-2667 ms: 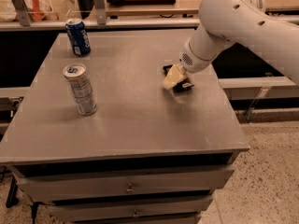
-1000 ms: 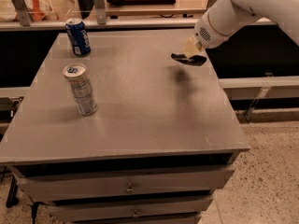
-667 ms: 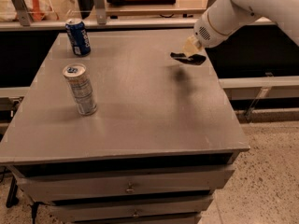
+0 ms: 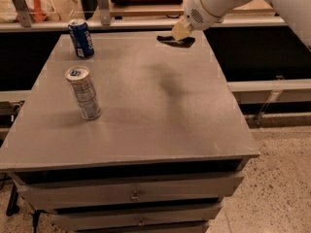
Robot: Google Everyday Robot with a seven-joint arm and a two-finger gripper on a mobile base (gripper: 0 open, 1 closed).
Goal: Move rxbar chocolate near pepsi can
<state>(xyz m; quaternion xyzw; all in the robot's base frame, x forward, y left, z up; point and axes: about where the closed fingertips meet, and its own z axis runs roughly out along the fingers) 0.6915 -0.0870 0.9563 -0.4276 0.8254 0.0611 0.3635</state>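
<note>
Gripper (image 4: 179,35) is up over the far right part of the table (image 4: 160,130), clamped on the rxbar chocolate (image 4: 176,42). The bar is off the surface, lying roughly flat under the tan fingertips (image 4: 181,29). A soft shadow sits on the tabletop nearer the middle. White arm (image 4: 218,1) comes in from the upper right.

Pepsi can (image 4: 81,38) is upright near the far left corner, well apart from the bar. Bare grey tabletop runs between bar and pepsi can along the far edge.

Also on top is a taller silver can (image 4: 84,92), upright on the left side. It's nearer me than the pepsi can and off the line between bar and pepsi can.

Drawers (image 4: 131,192) with small handles sit under the top. Behind the table is a shelf ledge (image 4: 141,23) with blurred clutter, can't tell what.
</note>
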